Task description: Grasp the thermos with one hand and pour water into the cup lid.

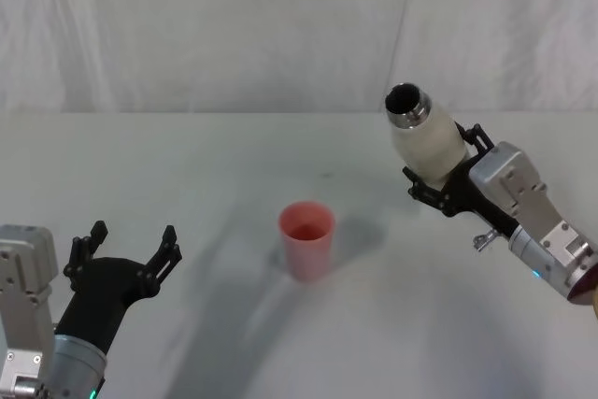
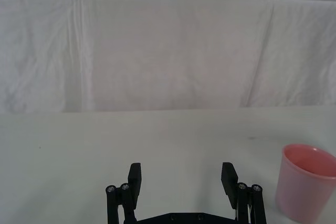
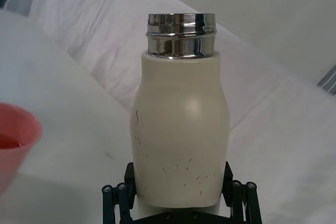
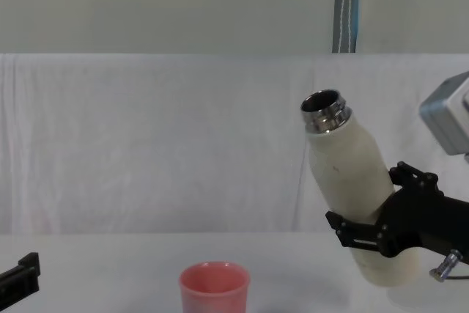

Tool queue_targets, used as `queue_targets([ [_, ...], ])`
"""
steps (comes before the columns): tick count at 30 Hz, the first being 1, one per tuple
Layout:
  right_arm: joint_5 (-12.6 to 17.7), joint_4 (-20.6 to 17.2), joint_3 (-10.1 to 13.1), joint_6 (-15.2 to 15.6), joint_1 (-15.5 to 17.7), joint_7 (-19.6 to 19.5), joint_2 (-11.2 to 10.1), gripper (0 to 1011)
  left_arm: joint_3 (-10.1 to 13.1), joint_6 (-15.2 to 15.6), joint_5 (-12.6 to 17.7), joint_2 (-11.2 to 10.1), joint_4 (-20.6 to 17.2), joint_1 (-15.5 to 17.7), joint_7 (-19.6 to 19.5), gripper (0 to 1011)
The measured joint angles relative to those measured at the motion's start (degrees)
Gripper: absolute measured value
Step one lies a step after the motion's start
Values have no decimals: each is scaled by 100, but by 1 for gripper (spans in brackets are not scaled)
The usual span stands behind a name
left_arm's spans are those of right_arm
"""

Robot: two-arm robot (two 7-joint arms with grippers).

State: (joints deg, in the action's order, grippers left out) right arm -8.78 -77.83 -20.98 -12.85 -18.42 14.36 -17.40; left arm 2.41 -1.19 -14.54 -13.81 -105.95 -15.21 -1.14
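My right gripper (image 1: pixel 447 178) is shut on the lower body of the cream-white thermos (image 1: pixel 425 142), holding it off the table at the right. The thermos (image 4: pixel 352 188) tilts with its open steel neck (image 4: pixel 323 110) leaning left toward the cup lid. The pink cup lid (image 1: pixel 306 238) stands upright on the table's middle, left of and below the thermos; it also shows as a pink cup lid (image 3: pixel 13 145) beside the thermos (image 3: pixel 180 129). My left gripper (image 1: pixel 131 251) is open near the front left, with nothing between its fingers, and the cup lid (image 2: pixel 306 188) stands off to its side.
A white cloth hangs as a backdrop (image 4: pixel 146 144) behind the table. A grey vertical pole (image 4: pixel 345 5) rises behind the backdrop.
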Motion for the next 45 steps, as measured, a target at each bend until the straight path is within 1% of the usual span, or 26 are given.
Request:
queue_targets([
  [1,-177,3,-33,-27,-26,-75,-24,950,0,0,0,0,0,0,0,1001],
  [4,-432,26,-84,-65,-64,-179,-58,950,0,0,0,0,0,0,0,1001],
  [6,-765,68,-154,-125,-115,-315,-100,950,0,0,0,0,0,0,0,1001],
  [9,-1075,110,-225,-173,-162,-439,-141,950,0,0,0,0,0,0,0,1001],
  [10,-1075,110,-225,-173,-162,-439,-141,950,0,0,0,0,0,0,0,1001],
  [12,-1365,141,-292,-208,-203,-559,-176,950,0,0,0,0,0,0,0,1001],
  [16,-1642,163,-365,-255,-235,-659,-219,950,0,0,0,0,0,0,0,1001],
  [18,-1885,185,-444,-299,-263,-763,-253,950,0,0,0,0,0,0,0,1001],
  [21,-2117,200,-526,-329,-286,-858,-286,950,0,0,0,0,0,0,0,1001],
  [24,-2237,203,-568,-341,-296,-912,-304,950,0,0,0,0,0,0,0,1001],
  [27,-2421,219,-638,-358,-320,-998,-323,950,0,0,0,0,0,0,0,1001],
  [28,-2421,219,-638,-358,-320,-998,-323,950,0,0,0,0,0,0,0,1001],
  [34,-2697,267,-753,-360,-382,-1140,-333,950,0,0,0,0,0,0,0,1001],
  [41,-2851,406,-852,-351,-458,-1211,-303,950,0,0,0,0,0,0,0,1001],
  [45,-2983,541,-950,-352,-542,-1274,-274,950,0,0,0,0,0,0,0,1001],
])
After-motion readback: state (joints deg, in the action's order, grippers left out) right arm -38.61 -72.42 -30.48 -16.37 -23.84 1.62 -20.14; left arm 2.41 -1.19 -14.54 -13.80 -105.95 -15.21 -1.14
